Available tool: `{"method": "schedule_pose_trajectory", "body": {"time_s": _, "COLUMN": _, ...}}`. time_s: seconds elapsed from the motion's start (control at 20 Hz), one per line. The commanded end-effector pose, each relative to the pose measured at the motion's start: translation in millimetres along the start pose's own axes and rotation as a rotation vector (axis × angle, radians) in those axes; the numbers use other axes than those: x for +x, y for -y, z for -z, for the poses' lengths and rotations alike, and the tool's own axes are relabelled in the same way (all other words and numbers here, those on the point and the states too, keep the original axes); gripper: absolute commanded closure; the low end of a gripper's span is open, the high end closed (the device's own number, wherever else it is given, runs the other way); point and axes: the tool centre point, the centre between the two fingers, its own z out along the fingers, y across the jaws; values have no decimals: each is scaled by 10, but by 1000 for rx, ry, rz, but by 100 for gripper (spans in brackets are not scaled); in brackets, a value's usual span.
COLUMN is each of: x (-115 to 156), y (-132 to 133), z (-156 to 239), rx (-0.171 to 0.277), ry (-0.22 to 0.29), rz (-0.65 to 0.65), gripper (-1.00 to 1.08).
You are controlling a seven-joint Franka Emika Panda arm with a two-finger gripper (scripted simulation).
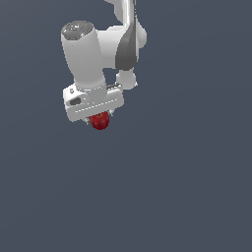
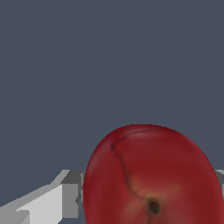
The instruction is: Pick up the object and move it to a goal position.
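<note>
The object (image 1: pixel 100 120) is a small glossy dark-red apple-like ball, seen just under the white hand in the exterior view. My gripper (image 1: pixel 100 119) is shut on it, with the short fingers pressed against both its sides. In the wrist view the object (image 2: pixel 151 175) fills much of the picture, its dark stem pit facing the camera. A grey-white finger (image 2: pixel 65 192) touches one side of it; the other finger shows only as a sliver at the picture's edge. No goal marker shows in either view.
The white arm (image 1: pixel 98 54) comes down from the top of the exterior view. Behind everything is a uniform dark blue-grey surface (image 1: pixel 187 187), with no other objects or edges in sight.
</note>
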Motion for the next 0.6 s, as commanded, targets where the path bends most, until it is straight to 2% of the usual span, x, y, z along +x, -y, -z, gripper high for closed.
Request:
{"method": "schedule_pose_trajectory", "body": {"time_s": 0.0, "x": -21, "y": -126, "z": 270, "rx": -1, "ry": -2, "rz": 1, "gripper": 108}}
{"method": "schedule_pose_trajectory", "body": {"time_s": 0.55, "x": -90, "y": -638, "z": 1289, "rx": -1, "ry": -1, "rz": 1, "gripper": 108}}
